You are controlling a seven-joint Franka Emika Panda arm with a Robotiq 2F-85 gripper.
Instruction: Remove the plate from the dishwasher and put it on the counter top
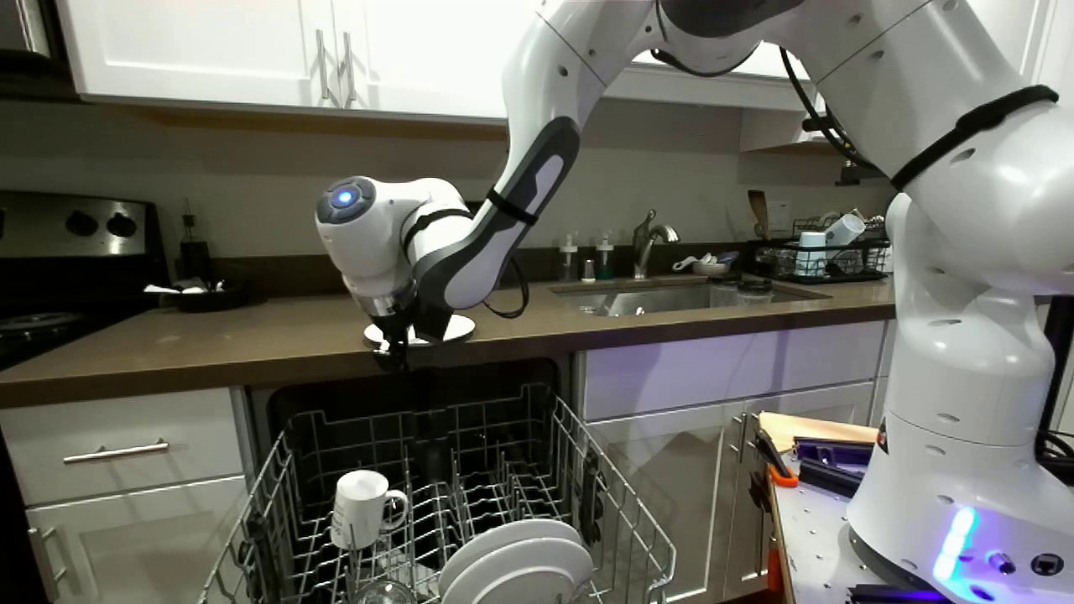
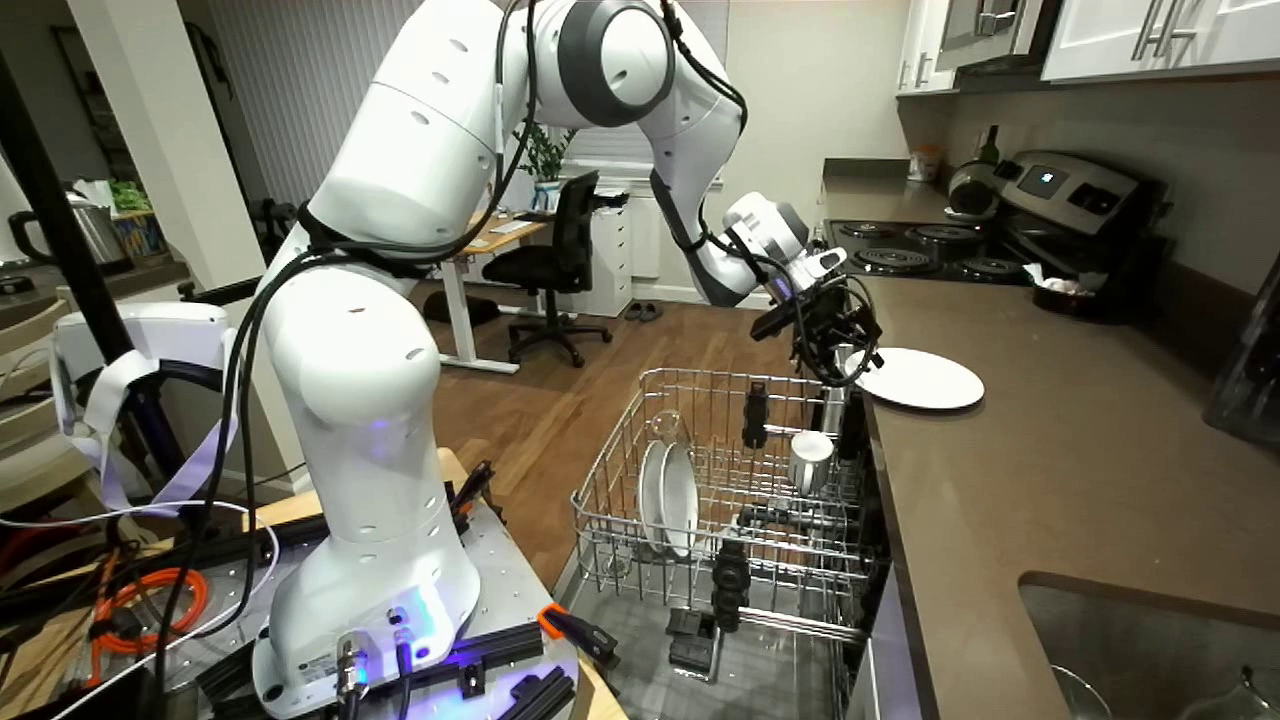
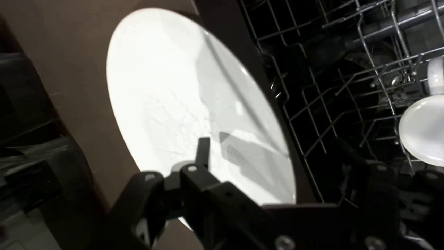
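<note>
The white plate [image 1: 460, 328] lies flat on the counter top [image 1: 201, 340], near its front edge above the dishwasher [image 1: 289, 403]. It also shows in an exterior view [image 2: 925, 380] and fills the middle of the wrist view [image 3: 166, 86]. My gripper [image 3: 275, 152] is open with nothing between its fingers. One finger is over the plate; the other is past the counter edge, over the dark dishwasher. Whether the finger touches the plate I cannot tell. In both exterior views the gripper [image 1: 392, 346] [image 2: 850, 365] is at the plate's edge. Two more white plates [image 1: 520, 575] stand in the rack.
The wire dish rack [image 2: 700, 372] is pulled out below the gripper. A white mug [image 1: 359, 507] and a clear glass [image 1: 386, 591] are in it. A sink [image 1: 646, 298] and faucet [image 1: 644, 243] are along the counter. The stove [image 2: 925, 245] stands at its far end.
</note>
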